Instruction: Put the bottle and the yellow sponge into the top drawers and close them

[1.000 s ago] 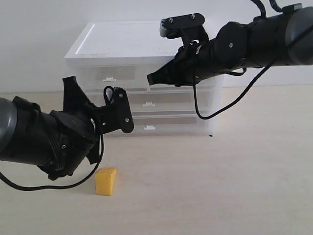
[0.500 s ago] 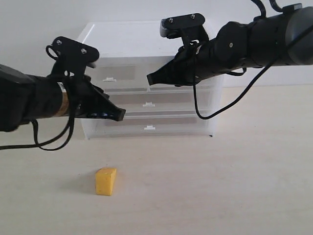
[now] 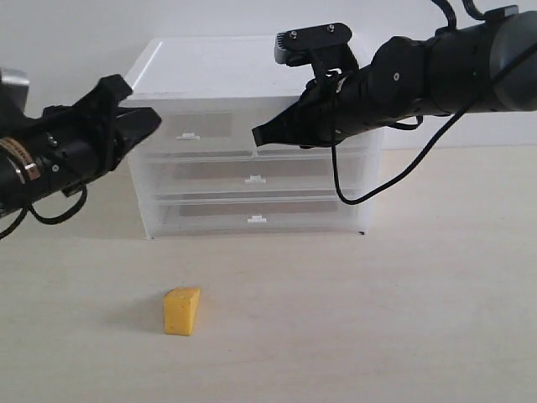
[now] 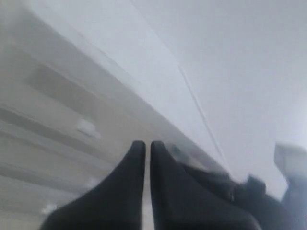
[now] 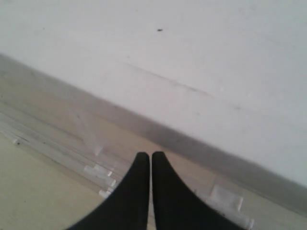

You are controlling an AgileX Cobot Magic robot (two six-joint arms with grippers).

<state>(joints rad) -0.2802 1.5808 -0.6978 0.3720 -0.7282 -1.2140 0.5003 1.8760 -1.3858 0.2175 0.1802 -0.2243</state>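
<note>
Yellow sponge (image 3: 182, 311) lies lower left on the desk (image 3: 403, 319); no bottle is visible. Left fingers (image 3: 137, 122) and right fingers (image 3: 267, 133), pressed together and empty, hover by the closed top drawers (image 3: 210, 126). Closed fingers might slip off a tab handle (image 3: 187, 135).

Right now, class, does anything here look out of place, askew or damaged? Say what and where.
Only the yellow sponge: it lies alone on the table, in front of the cabinet, whose drawers all look shut. Nothing seems spilled or damaged.

Frontal exterior; wrist views near cabinet (image 3: 218, 67)
</note>
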